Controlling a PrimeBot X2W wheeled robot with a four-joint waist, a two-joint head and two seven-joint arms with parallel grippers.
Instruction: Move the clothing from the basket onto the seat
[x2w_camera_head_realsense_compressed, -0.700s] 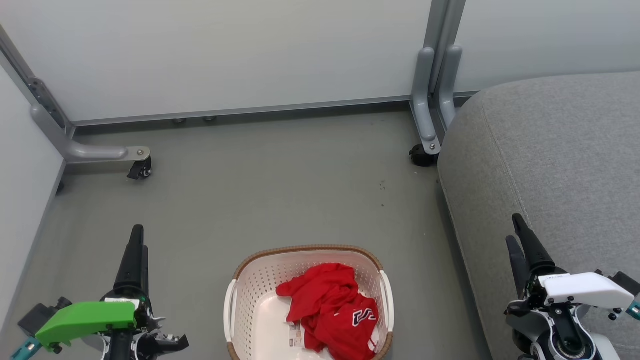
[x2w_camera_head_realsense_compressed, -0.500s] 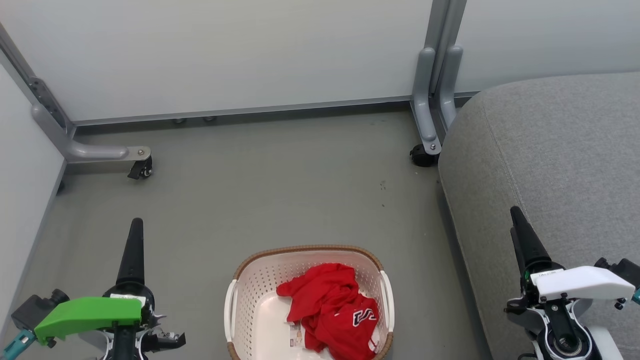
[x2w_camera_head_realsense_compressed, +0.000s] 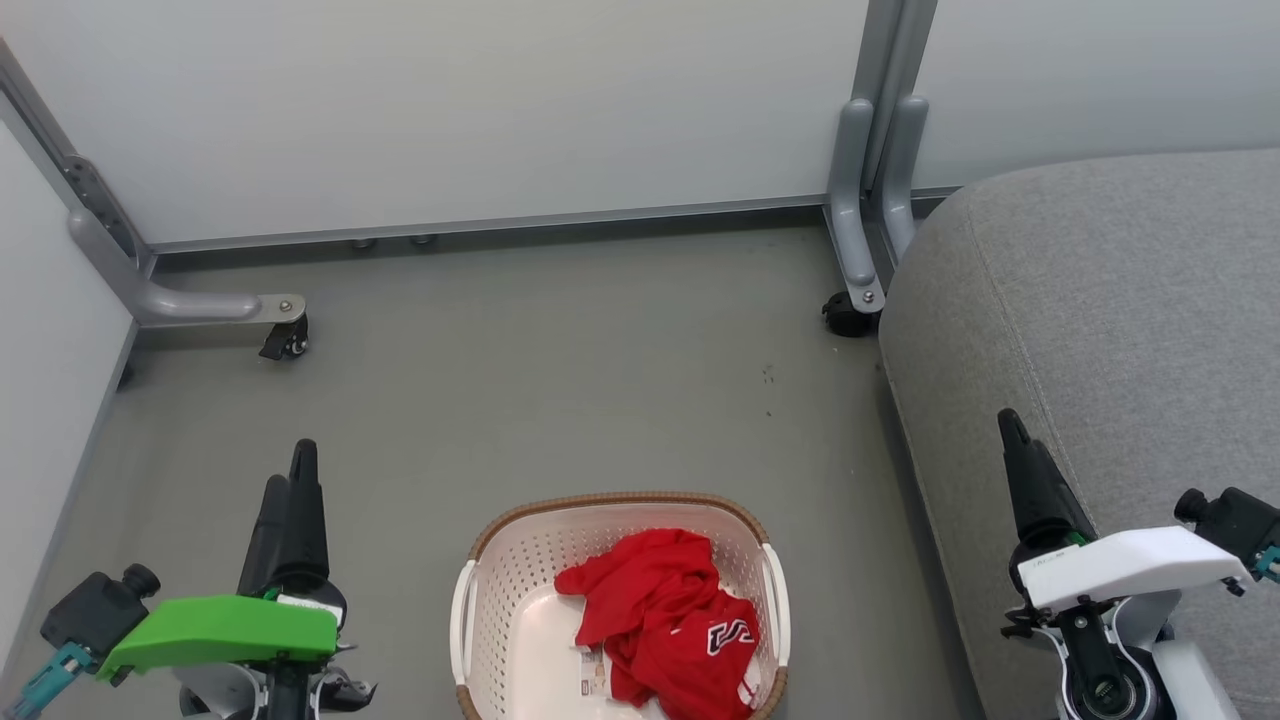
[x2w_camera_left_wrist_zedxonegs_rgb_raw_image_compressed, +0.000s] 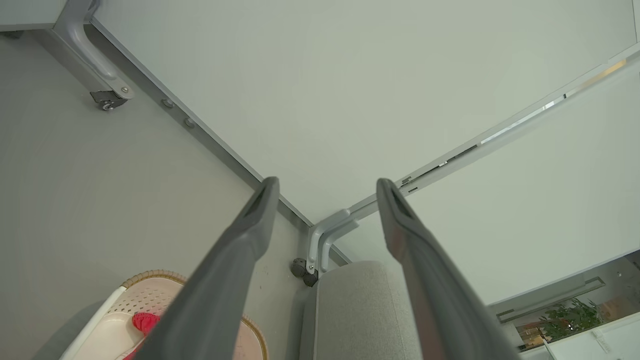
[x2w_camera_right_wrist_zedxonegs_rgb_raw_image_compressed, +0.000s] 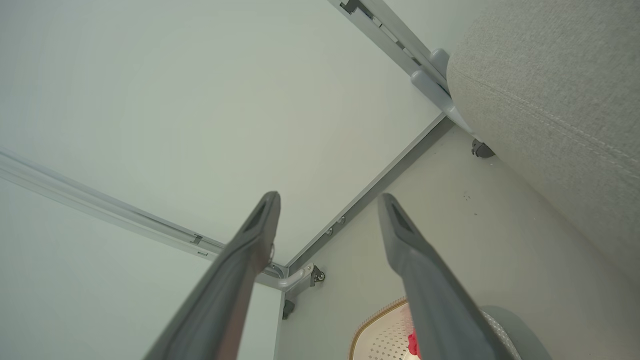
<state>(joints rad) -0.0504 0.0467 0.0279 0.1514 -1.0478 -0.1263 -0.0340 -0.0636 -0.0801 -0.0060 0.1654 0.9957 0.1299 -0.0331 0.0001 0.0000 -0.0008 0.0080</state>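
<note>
- The clothing (x2w_camera_head_realsense_compressed: 665, 620) lay crumpled in the right half of the basket (x2w_camera_head_realsense_compressed: 530, 645), which stood on the floor (x2w_camera_head_realsense_compressed: 560, 380) between my two arms, just left of the seat (x2w_camera_head_realsense_compressed: 1120, 300).
- Handling, as I judged it: soft, light, limp fabric, neither fragile nor slippery. It would sag and trail once lifted, and a hem could catch on the woven-look rim (x2w_camera_head_realsense_compressed: 620, 497).
- Grasp point, as I judged it: the raised fold at the far-left crest of the heap, clear of the perforated wall (x2w_camera_head_realsense_compressed: 515, 575). A deep pinch there should gather enough cloth.
- I could not tell how many garments made up the heap.
- Orientation: the heap had no true front. Its longest run went diagonally from the far-left crest to the near-right lobe, where the navy-and-white lettering (x2w_camera_head_realsense_compressed: 728, 635) faced up.
- Left gripper (x2w_camera_head_realsense_compressed: 292, 475): fingers spread apart, nothing between them, hovering over the floor left of the basket.
- Right gripper (x2w_camera_head_realsense_compressed: 1012, 440): fingers spread apart in its wrist view, empty, at the seat's left edge.
</note>
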